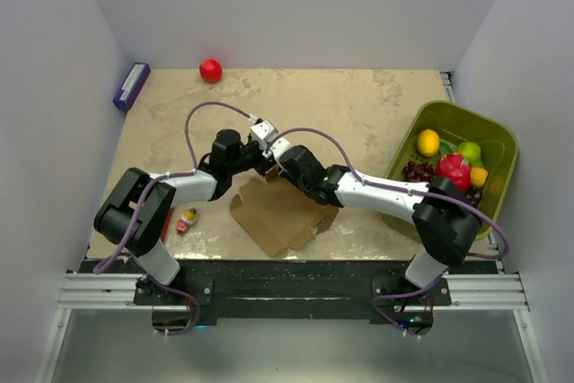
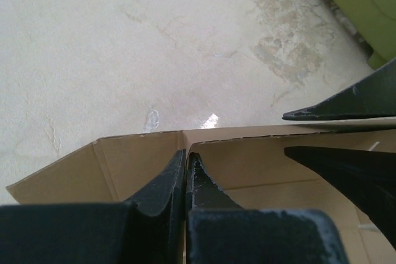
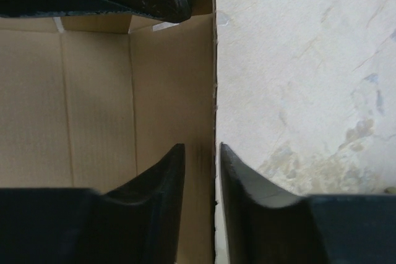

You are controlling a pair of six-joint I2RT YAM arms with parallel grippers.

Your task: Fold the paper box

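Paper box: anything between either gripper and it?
Nothing visible. The left gripper is shut on the edge of the paper box. The right gripper straddles the same edge beside it, fingers apart, with only cardboard between them.

The paper box [image 1: 278, 213], plain brown cardboard, lies half-folded at front centre, its far wall upright.
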